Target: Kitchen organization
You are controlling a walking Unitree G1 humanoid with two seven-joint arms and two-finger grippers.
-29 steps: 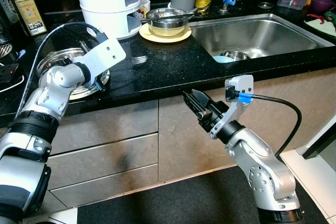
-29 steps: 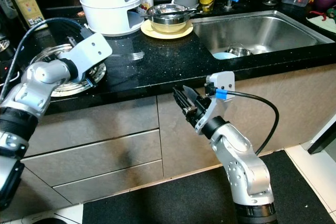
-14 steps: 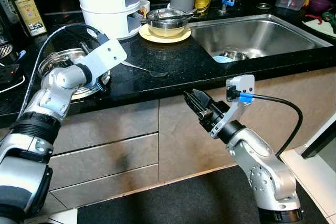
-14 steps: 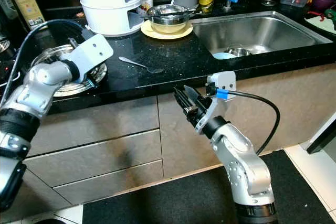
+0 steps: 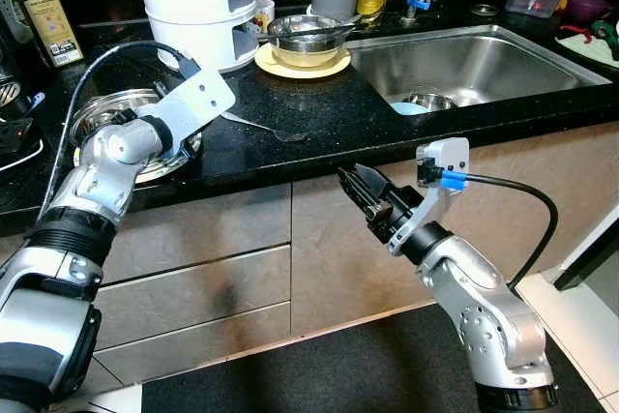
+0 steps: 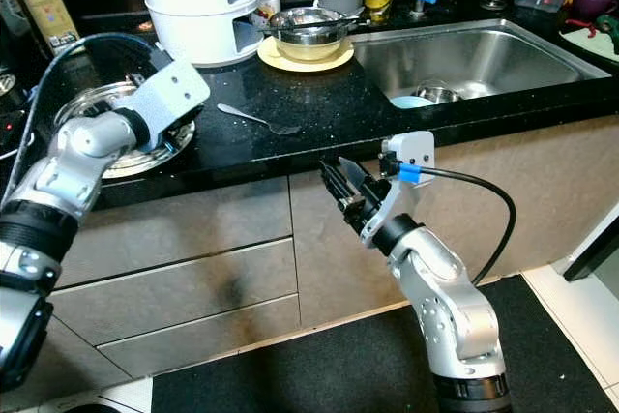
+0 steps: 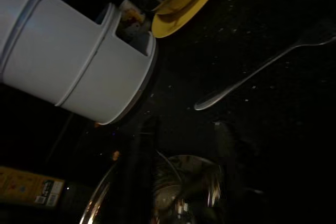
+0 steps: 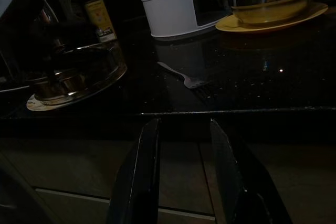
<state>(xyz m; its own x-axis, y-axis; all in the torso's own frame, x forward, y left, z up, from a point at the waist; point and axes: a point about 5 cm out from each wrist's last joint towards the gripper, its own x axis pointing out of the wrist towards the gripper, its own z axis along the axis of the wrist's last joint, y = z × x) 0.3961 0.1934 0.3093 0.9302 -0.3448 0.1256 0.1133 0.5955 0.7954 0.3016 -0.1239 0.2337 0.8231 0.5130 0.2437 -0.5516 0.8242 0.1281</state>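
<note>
Slim silver fork [image 6: 250, 119] flat on speckled black countertop [image 6: 319, 103]

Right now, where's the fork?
The fork lies flat on the black counter, left of the sink, between the left tool's steel pan and the yellow plate.

Eye views bright, sharp, evenly lit | glare in sink [image 5: 484, 60] | desk [image 5: 319, 128] glossy, speckled | wrist views very dark, grainy | soft shadows on drawers [image 5: 193, 278]
</note>
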